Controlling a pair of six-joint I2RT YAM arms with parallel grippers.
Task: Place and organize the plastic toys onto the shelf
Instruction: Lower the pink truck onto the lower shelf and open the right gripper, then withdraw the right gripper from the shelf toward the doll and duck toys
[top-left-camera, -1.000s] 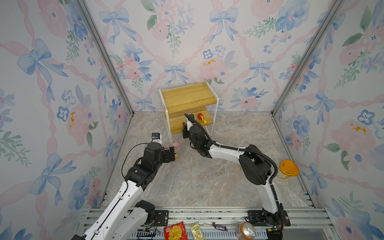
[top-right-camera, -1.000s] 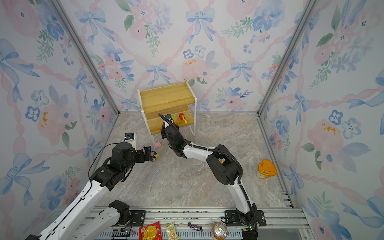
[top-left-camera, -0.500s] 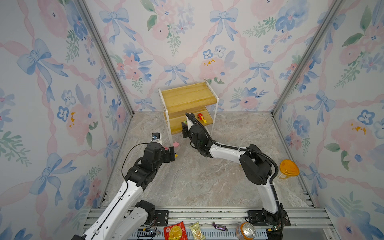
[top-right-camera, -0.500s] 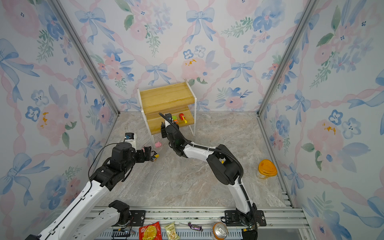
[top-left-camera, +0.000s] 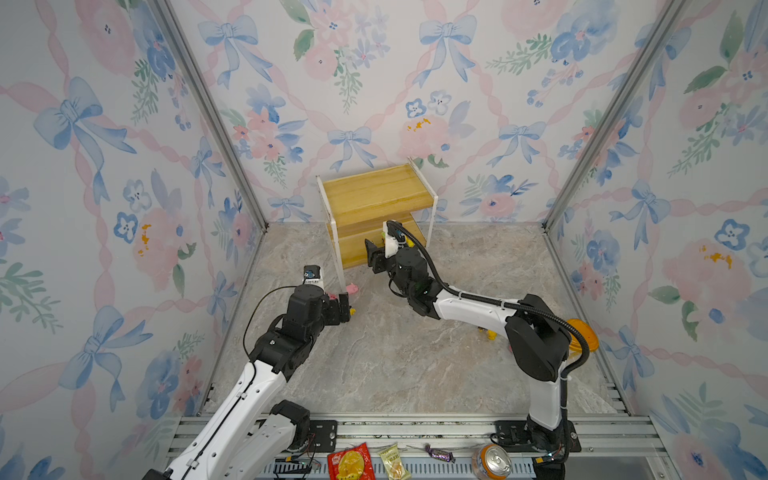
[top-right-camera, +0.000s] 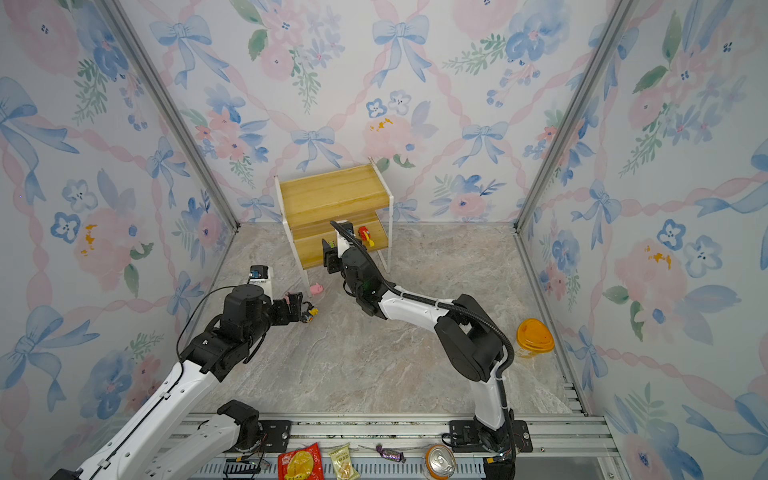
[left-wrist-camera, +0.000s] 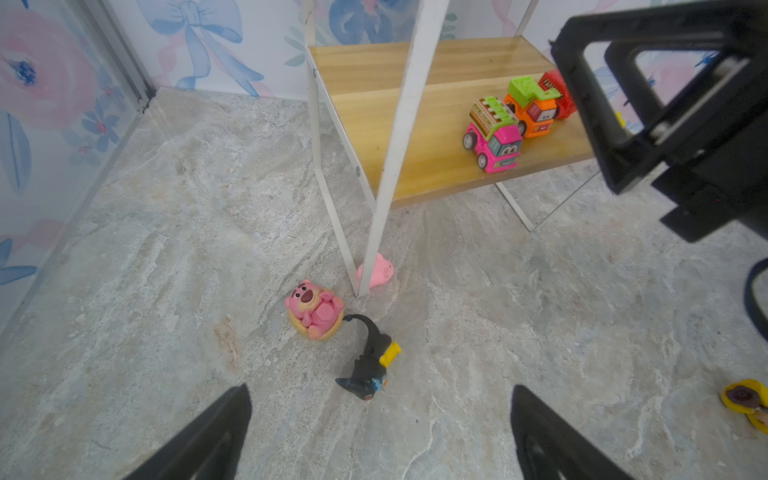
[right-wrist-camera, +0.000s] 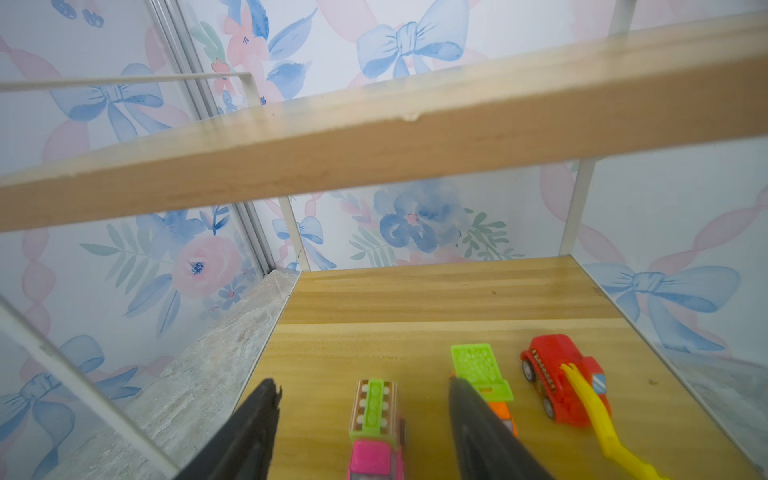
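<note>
The shelf (top-left-camera: 374, 199) stands at the back wall. On its lower board (right-wrist-camera: 436, 307) sit a pink car (right-wrist-camera: 376, 436), a green-orange car (right-wrist-camera: 482, 374) and a red car (right-wrist-camera: 557, 378). My right gripper (right-wrist-camera: 361, 386) is open astride the pink car, with gaps on both sides. My left gripper (left-wrist-camera: 381, 395) is open well above the floor, just short of a lying black-yellow figure (left-wrist-camera: 370, 365). Beyond it a round pink figure (left-wrist-camera: 314, 309) and a pink pig (left-wrist-camera: 378, 270) lie by the shelf's front leg. A yellow toy (top-left-camera: 488, 333) lies under the right arm.
An orange-lidded cup (top-right-camera: 535, 336) stands by the right wall. Snack packets (top-left-camera: 351, 461), a wrapped candy (top-left-camera: 436, 453) and a metal can (top-left-camera: 492, 461) lie on the front rail. The upper board (right-wrist-camera: 374, 137) hangs close above the right gripper. Patterned walls close in three sides.
The right gripper's jaws have spread apart and let go of the pink car on the lower board. The left arm has not moved.
</note>
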